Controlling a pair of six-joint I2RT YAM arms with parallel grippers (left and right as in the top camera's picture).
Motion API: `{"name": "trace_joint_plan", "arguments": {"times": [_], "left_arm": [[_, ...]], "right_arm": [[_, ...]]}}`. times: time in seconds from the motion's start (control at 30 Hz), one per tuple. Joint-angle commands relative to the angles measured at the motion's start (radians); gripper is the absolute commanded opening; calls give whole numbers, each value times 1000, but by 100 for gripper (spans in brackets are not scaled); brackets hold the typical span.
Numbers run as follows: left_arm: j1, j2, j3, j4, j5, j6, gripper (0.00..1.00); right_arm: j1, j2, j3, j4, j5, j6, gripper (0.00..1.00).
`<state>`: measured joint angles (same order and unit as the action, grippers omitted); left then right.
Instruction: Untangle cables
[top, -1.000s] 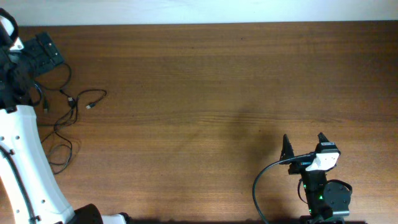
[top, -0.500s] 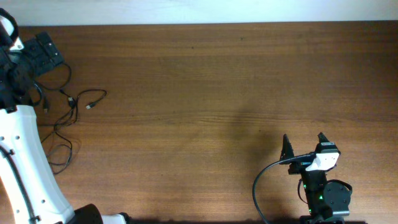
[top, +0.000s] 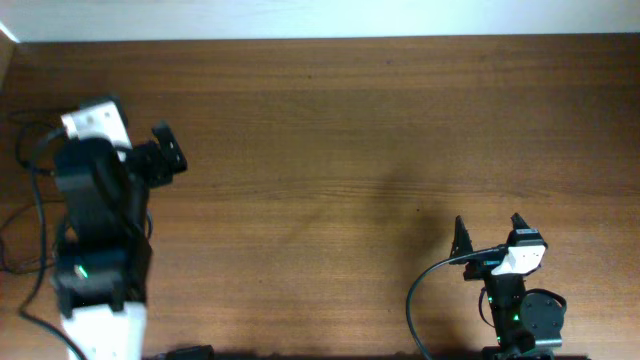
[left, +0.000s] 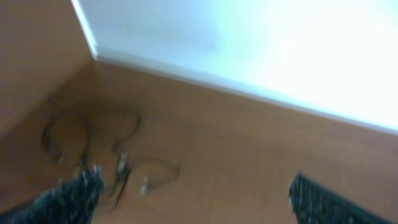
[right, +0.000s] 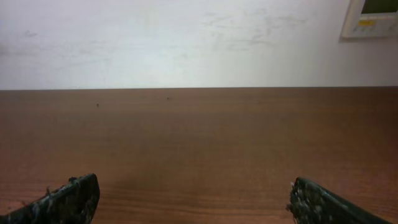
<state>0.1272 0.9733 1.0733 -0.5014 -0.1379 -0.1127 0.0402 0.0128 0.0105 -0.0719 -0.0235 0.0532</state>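
Bare wood of the table (top: 330, 150) runs broad between the two arms — either gripper could cross it unhindered. The left arm (top: 95, 230) overhangs the left side, and ahead of the left gripper (left: 196, 180) the cables (left: 121, 168) lie blurred in the corner by the wall (left: 249, 43). Ahead of the right gripper (right: 193, 185), wood runs to the wall.

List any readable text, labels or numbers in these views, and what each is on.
None legible.
Wall panel, right wrist view: a yellow strip and small marks, too small to read.
Left wrist view: blurred, no text to make out.
Overhead: no print visible on the table.
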Motion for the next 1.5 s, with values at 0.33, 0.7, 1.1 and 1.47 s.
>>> {"name": "trace_joint_plan", "arguments": {"times": [0.33,0.7,1.1,1.47], "left_arm": [[-36,-691,-832,493,52,11,99],[-72,-952,-1056,568,52,287,99],[-72,-967,-1064,421,87,287,99],[-72,-967,-1064,421,87,287,99]], "right_arm": [[5,-10,-5,-7,-5,6,99],[5,-10,-5,-6,-5,6,99],[5,-10,-5,-6,-5,6,99],[5,-10,-5,-7,-5,6,99]]}}
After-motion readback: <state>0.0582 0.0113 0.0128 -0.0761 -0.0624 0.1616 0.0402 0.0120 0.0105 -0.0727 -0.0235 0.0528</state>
